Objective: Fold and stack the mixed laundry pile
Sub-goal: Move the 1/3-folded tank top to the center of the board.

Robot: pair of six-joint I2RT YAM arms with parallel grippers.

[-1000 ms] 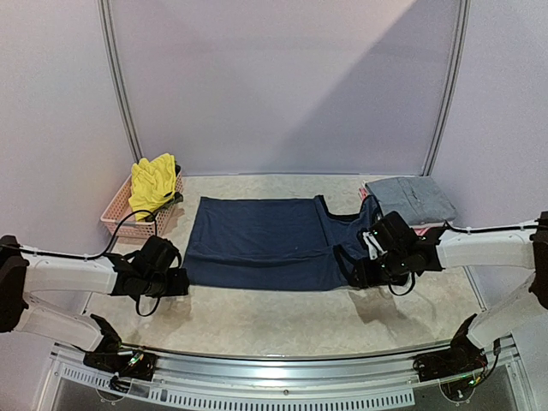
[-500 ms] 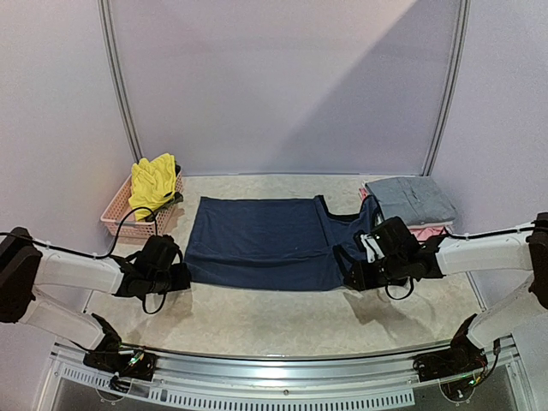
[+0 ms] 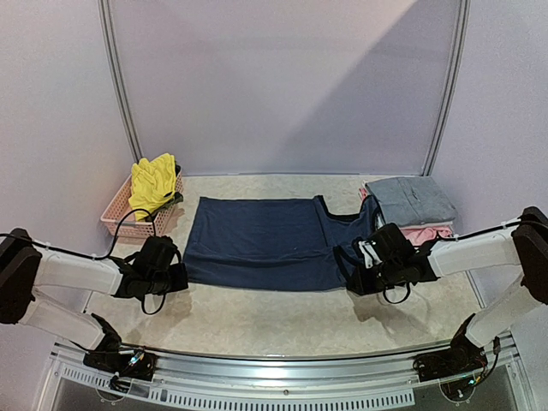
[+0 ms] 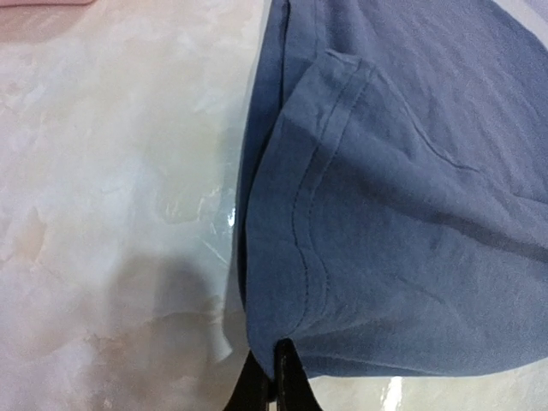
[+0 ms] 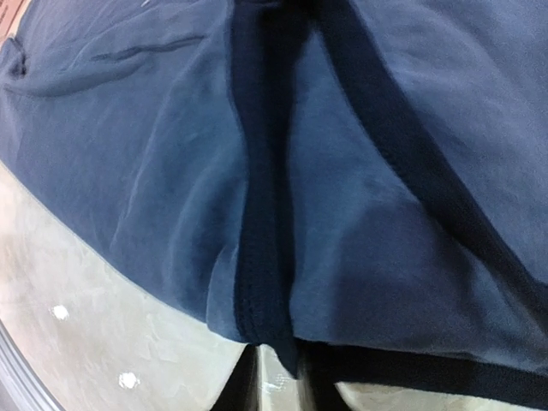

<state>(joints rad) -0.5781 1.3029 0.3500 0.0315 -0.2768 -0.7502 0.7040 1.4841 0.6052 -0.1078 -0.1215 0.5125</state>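
Your left jaws pinched tight on top [image 3: 265, 242], hem corner at 8 o'clock | your right jaws closing on its trim at 4 o'clock | top flat on table [image 3: 257, 318]

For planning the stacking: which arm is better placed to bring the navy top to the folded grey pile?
Likely the right arm: its jaws are closing on the navy top near the folded grey pile; the left arm holds the opposite corner.

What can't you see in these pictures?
- Inside the basket: top view, the yellow garment covers it.
- The pink cloth: top view, mostly under the grey trousers.
- Both jaws: wrist views, bottom edge cuts them off; only tips show at the blue shirt.
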